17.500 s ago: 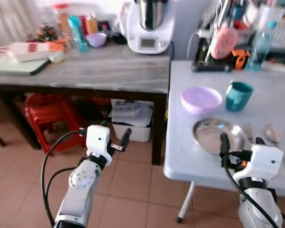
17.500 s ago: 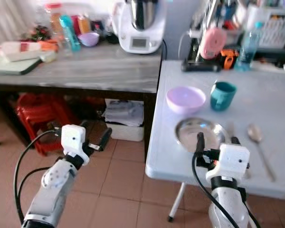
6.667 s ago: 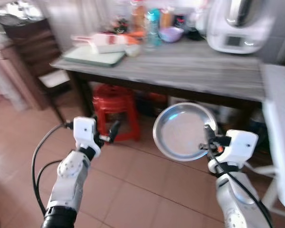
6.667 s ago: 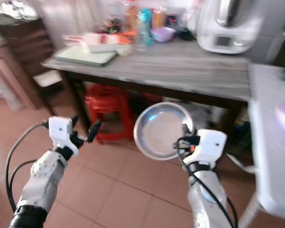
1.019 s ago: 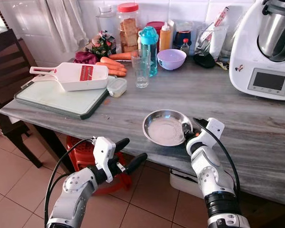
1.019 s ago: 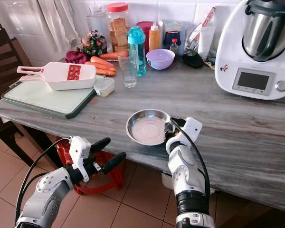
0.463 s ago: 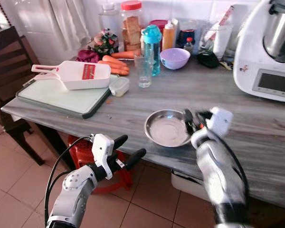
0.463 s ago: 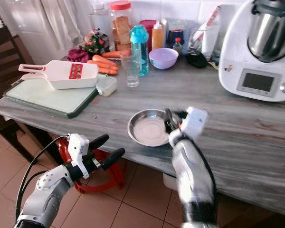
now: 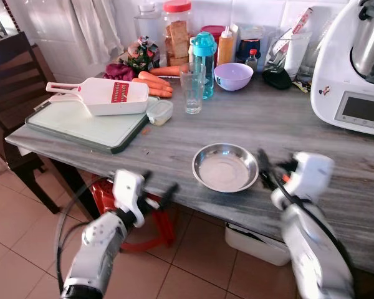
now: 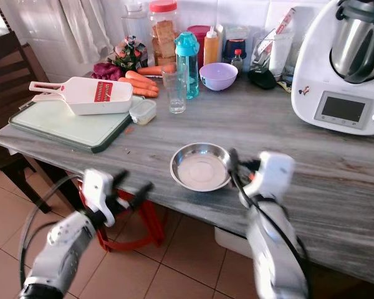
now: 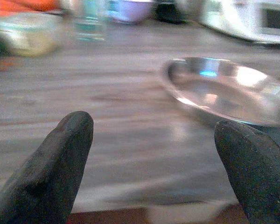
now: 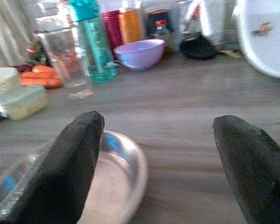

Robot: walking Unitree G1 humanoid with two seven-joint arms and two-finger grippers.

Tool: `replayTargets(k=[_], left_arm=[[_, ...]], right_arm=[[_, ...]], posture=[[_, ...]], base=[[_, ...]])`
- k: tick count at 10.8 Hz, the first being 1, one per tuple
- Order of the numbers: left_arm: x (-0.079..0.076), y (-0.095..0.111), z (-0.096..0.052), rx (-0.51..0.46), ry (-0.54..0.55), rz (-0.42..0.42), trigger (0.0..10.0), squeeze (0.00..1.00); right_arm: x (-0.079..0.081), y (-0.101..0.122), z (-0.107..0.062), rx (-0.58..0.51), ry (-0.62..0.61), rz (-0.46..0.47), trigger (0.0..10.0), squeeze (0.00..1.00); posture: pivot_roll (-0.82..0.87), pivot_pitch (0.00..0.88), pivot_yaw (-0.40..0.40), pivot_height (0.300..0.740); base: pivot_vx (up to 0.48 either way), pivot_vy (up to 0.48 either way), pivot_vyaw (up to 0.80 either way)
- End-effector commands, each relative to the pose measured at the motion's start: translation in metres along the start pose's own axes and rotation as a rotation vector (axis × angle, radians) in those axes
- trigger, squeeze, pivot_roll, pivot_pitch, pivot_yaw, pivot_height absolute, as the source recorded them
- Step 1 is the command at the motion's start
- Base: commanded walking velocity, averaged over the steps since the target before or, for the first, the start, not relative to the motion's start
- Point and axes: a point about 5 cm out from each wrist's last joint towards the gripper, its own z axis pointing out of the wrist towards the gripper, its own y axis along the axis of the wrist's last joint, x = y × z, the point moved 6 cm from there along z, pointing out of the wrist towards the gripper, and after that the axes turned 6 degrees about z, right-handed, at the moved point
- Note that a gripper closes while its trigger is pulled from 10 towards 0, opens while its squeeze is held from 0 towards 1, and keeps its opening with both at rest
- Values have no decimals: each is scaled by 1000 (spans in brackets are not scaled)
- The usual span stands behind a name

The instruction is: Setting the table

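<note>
A round steel plate (image 9: 225,167) lies flat on the grey wooden counter (image 9: 174,134), close to its front edge. My right gripper (image 9: 271,171) hovers just right of the plate's rim, open and holding nothing. The right wrist view has the plate (image 12: 113,173) low beside one finger (image 12: 77,158), with the gripper (image 12: 158,121) spread wide. At the counter's front edge and a little above it, to the plate's left, my left gripper (image 9: 159,185) is open and empty. Its wrist view looks across the counter at the plate (image 11: 224,91) beyond its right finger.
A green cutting board (image 9: 81,121) with a white slicer (image 9: 106,96) lies at the left. A glass (image 9: 192,88), teal bottle (image 9: 204,55), purple bowl (image 9: 233,75) and jars stand at the back. A white kitchen machine (image 9: 355,68) stands right. A red stool (image 9: 106,193) is under the counter.
My right gripper has come off the plate's rim and drawn back to the right, opening wide. The plate stays flat on the counter. The left arm has shifted too.
</note>
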Motion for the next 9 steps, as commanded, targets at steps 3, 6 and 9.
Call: replayTargets(k=[3, 6, 9], left_arm=[[23, 16, 2, -22, 160, 58, 10000, 0], [44, 13, -8, 3, 331, 114, 10000, 0], [47, 9, -14, 21, 387, 98, 10000, 0]], right_arm=[[-13, 3, -21, -2, -50, -48, 10000, 1000], [-19, 1, -39, 13, -64, -72, 10000, 0], [-22, 1, -45, 15, -87, -44, 10000, 0]], posture=[[-26, 0, 51, 740], [-27, 0, 51, 740], [-29, 0, 48, 740]], base=[[0, 0, 0], [0, 0, 0], [0, 0, -317]])
